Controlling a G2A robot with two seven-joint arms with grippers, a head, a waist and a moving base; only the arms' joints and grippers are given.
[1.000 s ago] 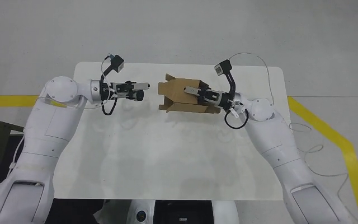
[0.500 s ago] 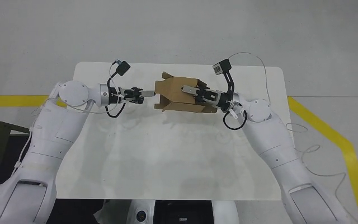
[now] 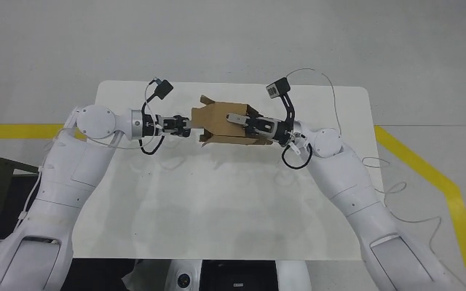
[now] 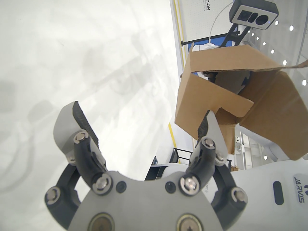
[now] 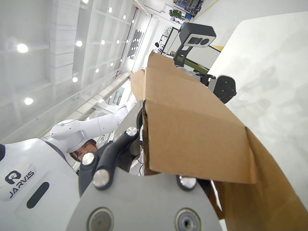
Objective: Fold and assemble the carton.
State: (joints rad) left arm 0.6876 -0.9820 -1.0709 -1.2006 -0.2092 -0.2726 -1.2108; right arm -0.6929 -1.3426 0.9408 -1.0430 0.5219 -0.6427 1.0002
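Carton: one brown carton [image 3: 218, 124], upper centre of the top view, held off the white surface [image 3: 218, 211] between the two arms. Its open end with loose flaps is turned toward the left arm.
Right end effector: [image 3: 234, 120] clenched on a carton wall. One finger [image 5: 132, 118] is seen outside the wall; the other is hidden by cardboard.
Left end effector: [image 4: 142, 121] released, jaws spread wide, at the carton's left end. One fingertip [image 4: 211, 127] is touching or just beside an inward-leaning flap [image 4: 207, 97]; contact cannot be confirmed.
Step in hand (judged): open-end flaps to be folded in by the left end effector while the body is braced by the right.
To do it well: the flap should be pressed near its crease, square to the wall. Push should be kept light so the carton is not twisted out of the right grip. The grip should be held steady throughout.
Counts: carton 1; end effectors 2; surface 1. Flaps at the open end: several seen, exact number cannot be told.
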